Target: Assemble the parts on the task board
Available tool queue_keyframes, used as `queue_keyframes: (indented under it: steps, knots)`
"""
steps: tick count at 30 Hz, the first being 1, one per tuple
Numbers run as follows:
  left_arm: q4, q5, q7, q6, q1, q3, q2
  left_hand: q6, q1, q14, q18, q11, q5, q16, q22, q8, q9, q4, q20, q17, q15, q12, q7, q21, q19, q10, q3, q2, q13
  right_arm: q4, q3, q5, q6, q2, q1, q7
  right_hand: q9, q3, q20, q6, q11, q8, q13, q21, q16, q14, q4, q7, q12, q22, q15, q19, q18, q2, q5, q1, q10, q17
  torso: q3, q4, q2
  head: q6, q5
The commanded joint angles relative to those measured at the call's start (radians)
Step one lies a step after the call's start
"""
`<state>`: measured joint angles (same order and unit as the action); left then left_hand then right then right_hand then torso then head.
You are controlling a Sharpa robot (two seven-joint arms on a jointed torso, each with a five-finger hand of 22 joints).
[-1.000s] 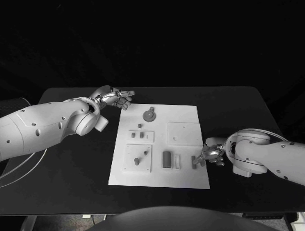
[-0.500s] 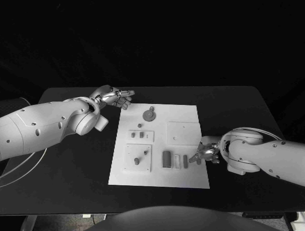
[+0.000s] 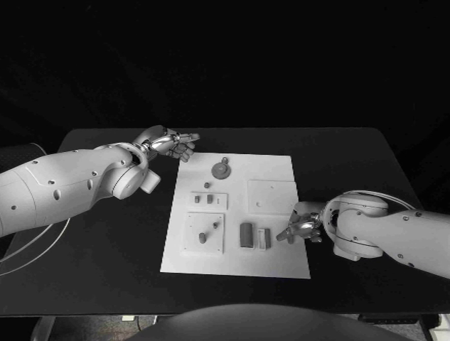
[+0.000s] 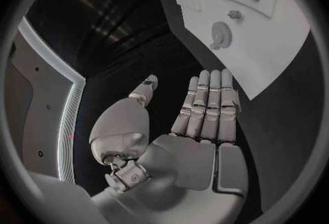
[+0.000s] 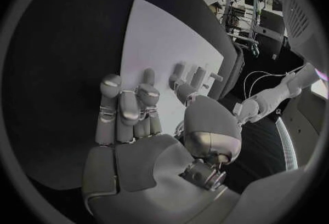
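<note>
Right hand [image 3: 301,229] further over task board [image 3: 276,264]

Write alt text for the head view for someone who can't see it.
A white rectangular task board lies mid-table on a black table, with small grey parts on it. The robot's silver right hand is at the board's right edge beside the upright parts. Its silver left hand sits off the board's far left corner, fingers apart, holding nothing.

no text, label, brand, number or sign can be read on anything here, neither on board nor arms.
</note>
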<state>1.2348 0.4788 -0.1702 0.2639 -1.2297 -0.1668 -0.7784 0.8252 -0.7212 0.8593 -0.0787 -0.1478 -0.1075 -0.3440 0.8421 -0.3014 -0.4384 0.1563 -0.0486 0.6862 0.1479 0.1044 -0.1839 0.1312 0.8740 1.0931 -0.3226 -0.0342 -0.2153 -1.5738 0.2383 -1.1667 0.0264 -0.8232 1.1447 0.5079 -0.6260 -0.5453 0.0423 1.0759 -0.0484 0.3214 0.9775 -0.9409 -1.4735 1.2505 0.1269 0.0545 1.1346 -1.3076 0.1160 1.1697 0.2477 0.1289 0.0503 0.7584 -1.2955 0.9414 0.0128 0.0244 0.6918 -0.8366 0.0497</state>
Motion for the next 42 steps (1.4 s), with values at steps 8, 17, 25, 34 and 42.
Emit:
queue_keyframes:
  steps: [8,17,25,34,42]
  knots:
    - [0.001,0.003,-0.004,-0.014,-0.001,0.001,0.003,0.001,0.005,0.004,-0.012,0.005,-0.005,0.003,0.002,0.000,-0.002,0.004,0.004,0.002,-0.004,-0.001,0.001,-0.001,0.004,0.002,-0.001,0.006,-0.002,0.002,0.000,0.018,-0.025,0.022,-0.001,-0.005,0.000,-0.006,0.004,0.011,-0.008,0.002,0.001,-0.004,-0.003,0.008,-0.011,0.001,-0.005,-0.007,-0.001,0.004,0.014,0.011,0.001,-0.017,-0.003,0.001,-0.0010,0.0011,0.000,0.001,0.002]
    - [0.000,0.003,-0.001,-0.017,-0.001,0.001,0.005,0.001,0.006,0.004,-0.012,0.005,-0.005,0.004,0.002,0.000,-0.002,0.004,0.004,0.002,-0.004,-0.001,0.001,-0.001,0.004,0.002,-0.001,0.006,-0.002,0.020,0.000,0.018,-0.025,0.057,-0.001,-0.005,0.002,-0.013,0.006,0.014,-0.009,0.000,0.002,-0.003,-0.004,0.011,-0.026,0.000,-0.006,-0.006,0.000,0.006,0.014,0.017,0.001,-0.026,-0.004,0.004,-0.0011,0.0006,0.000,0.003,0.003]
    - [0.001,0.005,0.001,-0.019,-0.001,0.001,0.006,0.001,0.007,0.004,-0.012,0.005,-0.003,0.004,0.002,0.000,-0.002,0.004,0.004,0.002,-0.004,-0.002,0.001,-0.001,0.004,0.002,0.000,0.005,-0.003,0.047,0.000,0.027,-0.011,0.083,-0.001,-0.001,0.001,-0.016,0.006,0.017,-0.010,0.001,0.002,-0.003,-0.003,0.010,-0.031,-0.001,-0.006,-0.005,0.001,0.007,0.014,0.015,0.001,-0.028,-0.005,0.002,-0.0002,-0.0006,0.000,0.001,0.004]
    - [0.001,0.005,0.001,-0.019,-0.001,0.001,0.006,0.002,0.008,0.003,-0.012,0.005,0.000,0.004,0.003,0.000,-0.002,0.004,0.004,0.002,-0.004,-0.002,0.001,-0.001,0.004,0.002,0.000,0.005,-0.003,0.050,0.000,0.031,-0.018,0.101,-0.001,-0.005,0.002,-0.016,0.007,0.017,-0.010,0.001,0.002,-0.003,-0.003,0.011,-0.031,-0.002,-0.006,-0.005,0.001,0.007,0.014,0.014,0.001,-0.028,-0.005,0.002,-0.0003,0.0004,0.000,0.001,0.006]
    - [0.001,0.005,0.002,-0.019,-0.001,0.001,0.007,0.002,0.008,0.003,-0.012,0.005,0.001,0.004,0.003,0.000,-0.002,0.004,0.004,0.002,-0.004,-0.002,0.001,-0.001,0.004,0.002,0.000,0.005,-0.003,0.064,0.000,0.031,0.000,0.118,-0.001,-0.005,0.002,-0.018,0.008,0.018,-0.010,0.000,0.003,-0.003,-0.003,0.011,-0.027,-0.002,-0.006,-0.006,0.001,0.007,0.014,0.012,0.001,-0.022,-0.005,0.003,-0.0006,-0.0002,0.000,-0.002,0.007]
